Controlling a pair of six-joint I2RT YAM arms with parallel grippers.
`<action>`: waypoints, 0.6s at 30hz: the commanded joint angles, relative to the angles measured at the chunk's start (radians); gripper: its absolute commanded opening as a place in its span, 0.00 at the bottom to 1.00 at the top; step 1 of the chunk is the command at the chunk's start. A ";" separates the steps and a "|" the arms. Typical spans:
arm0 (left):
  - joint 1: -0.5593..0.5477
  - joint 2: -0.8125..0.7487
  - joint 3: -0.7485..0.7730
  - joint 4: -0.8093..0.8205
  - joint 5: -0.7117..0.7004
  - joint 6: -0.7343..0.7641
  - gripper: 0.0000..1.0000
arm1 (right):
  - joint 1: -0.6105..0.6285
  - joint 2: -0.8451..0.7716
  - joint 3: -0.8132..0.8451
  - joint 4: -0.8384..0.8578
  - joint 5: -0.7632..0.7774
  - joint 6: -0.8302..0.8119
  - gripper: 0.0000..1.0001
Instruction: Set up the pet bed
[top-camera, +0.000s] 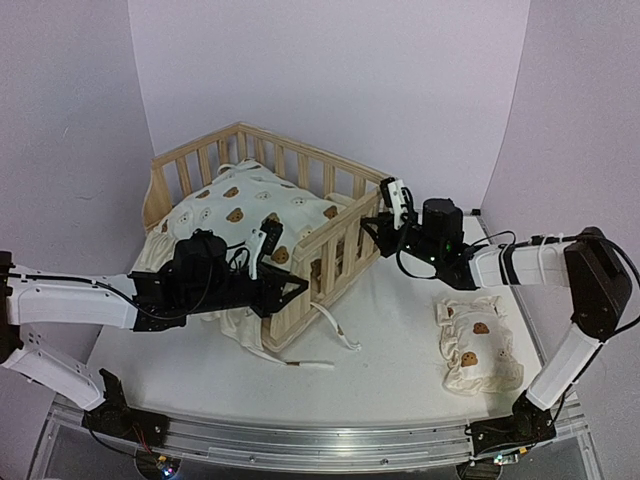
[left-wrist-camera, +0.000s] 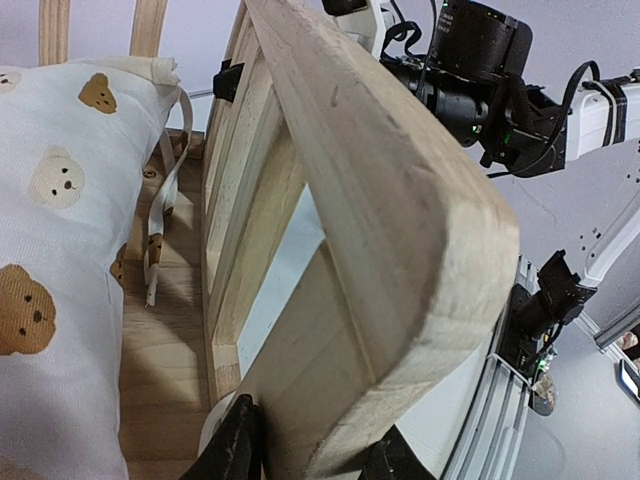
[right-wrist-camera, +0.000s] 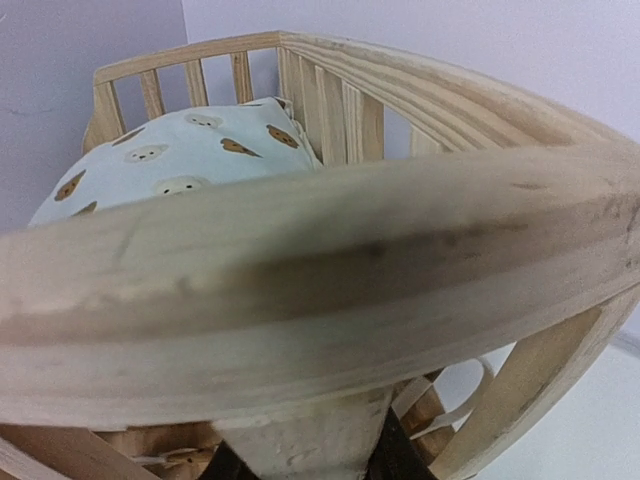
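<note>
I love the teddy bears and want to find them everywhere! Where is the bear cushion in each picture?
Top view: the cushion lies inside the pet bed, left of middle.
Left wrist view: the cushion fills the left edge.
Right wrist view: the cushion sits at the upper left, behind the rail.
Shared landmark: the bed's long wooden side rail, seen close up in both wrist views.

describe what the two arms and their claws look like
Both arms have white shell links and black joints: the left arm, the right arm. Loose black cables loop along each wrist. Each wrist carries a round black motor housing and a small white camera block. The left claw and right claw have black fingers. Small green lights glow on the right wrist.
</note>
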 joint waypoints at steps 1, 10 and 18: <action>0.017 0.047 0.027 -0.028 -0.010 -0.090 0.07 | 0.000 -0.175 -0.093 0.093 0.097 0.055 0.08; 0.018 0.144 0.099 -0.028 0.001 -0.073 0.00 | 0.001 -0.548 -0.324 -0.138 0.219 0.098 0.00; 0.086 0.230 0.225 -0.062 0.034 -0.027 0.01 | 0.000 -0.492 -0.238 -0.296 0.319 0.103 0.00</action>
